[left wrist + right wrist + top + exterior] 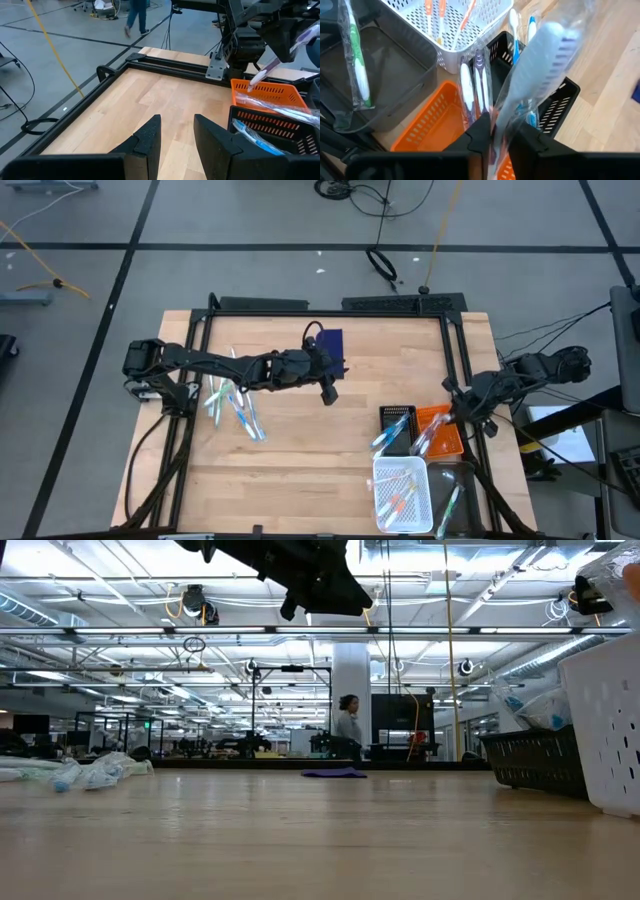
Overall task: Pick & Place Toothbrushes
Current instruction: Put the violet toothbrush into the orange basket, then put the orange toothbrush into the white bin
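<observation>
Right gripper [495, 135] poised above the orange basket [440, 432] at the right side of the counter [300, 460], fingers [475, 137] pinched on a wrapped toothbrush [540, 65]: purple-and-white handle and broad bristle head, sealed in a clear sleeve, angled upward from the grip. Whether the squeeze is firm or just loosening, hard to say from this close. Beneath it, two more sleeved brushes [472, 85] with white and lilac handles, leaning out of the orange basket. Beside that, a black slotted basket [397, 425] with blue-and-white brushes [517, 30] standing in it. Nearer the front edge, a white perforated basket [402, 492] carrying orange-handled brushes [435, 15], and next to it a dark grey bin [395, 75] with one green-and-white brush [357, 55] in its wrapper. On the left part of the counter, a loose heap of toothbrushes [235, 402], mostly light blue and white, lying flat and crossing one another. Left gripper [177, 137] stretched out over the middle of the counter, raised clear of the wood, fingers [150, 135] apart with nothing between them. Just behind it, a dark blue flat rectangle [330, 342] near the far edge. Beyond the counter, in the room, a person [348, 725] standing well off.
</observation>
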